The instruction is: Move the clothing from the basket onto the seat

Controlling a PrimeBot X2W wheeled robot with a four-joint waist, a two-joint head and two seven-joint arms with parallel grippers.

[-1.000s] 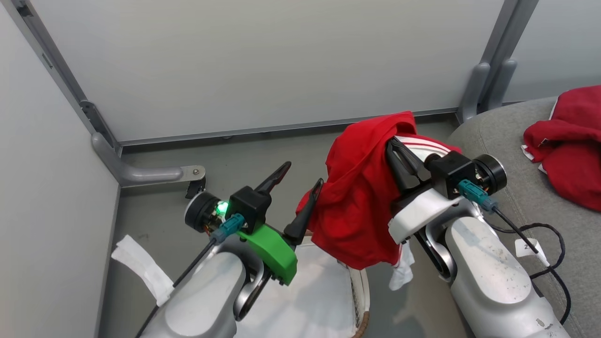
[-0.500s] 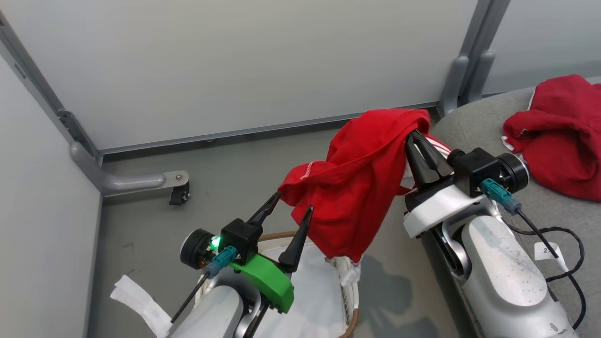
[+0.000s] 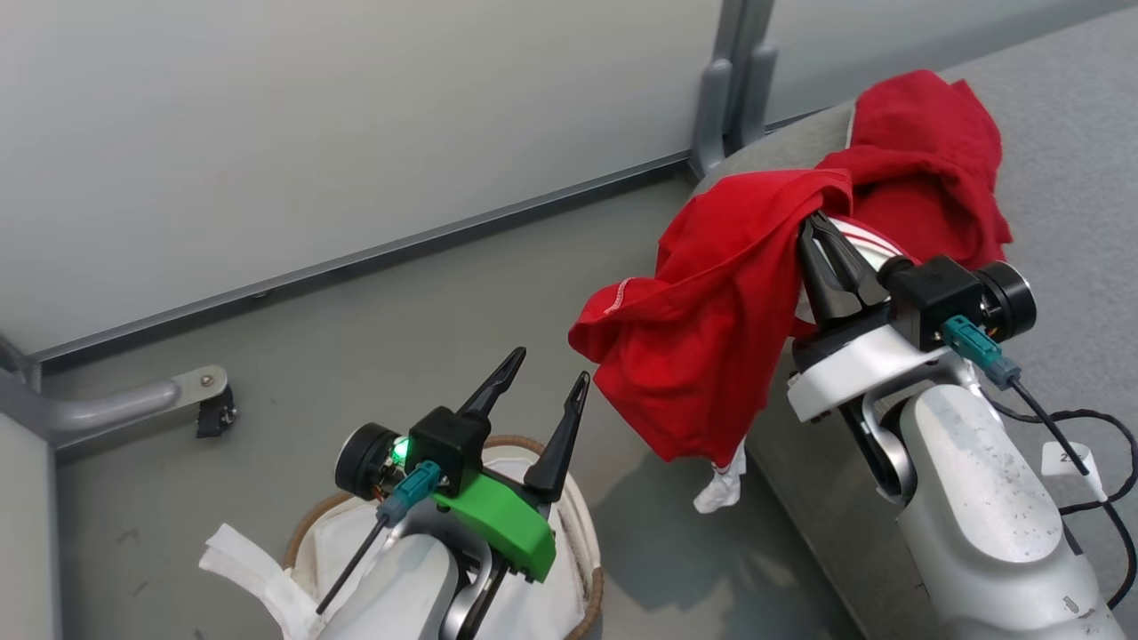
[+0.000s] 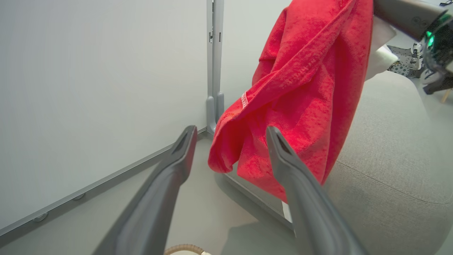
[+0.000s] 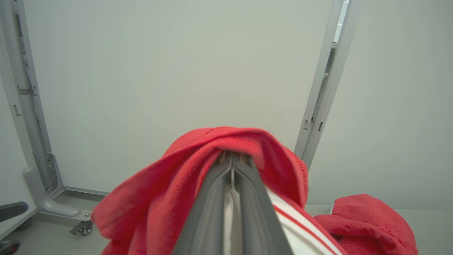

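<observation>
A red garment point(image 3: 711, 320) with white trim hangs in the air from my right gripper point(image 3: 813, 229), which is shut on its upper fold beside the grey seat point(image 3: 1067, 160). In the right wrist view the closed fingers point(image 5: 231, 198) are draped by the same red cloth point(image 5: 148, 202). Another red garment point(image 3: 925, 160) lies on the seat, and also shows low at the right in the right wrist view point(image 5: 368, 223). My left gripper point(image 3: 547, 369) stands open and empty above the basket point(image 3: 591, 569), whose white liner point(image 3: 533, 604) shows. The hanging garment point(image 4: 304, 92) is just beyond its fingertips.
Grey partition panels point(image 3: 356, 116) with metal posts point(image 3: 729, 80) close the back and left. A caster foot point(image 3: 213, 413) stands on the grey floor at the left. A black cable and tag point(image 3: 1080, 462) hang from my right arm.
The head camera has swung right, so the seat fills more of the view. My right gripper has carried the hanging garment up and towards the seat. The left gripper stays open over the basket.
</observation>
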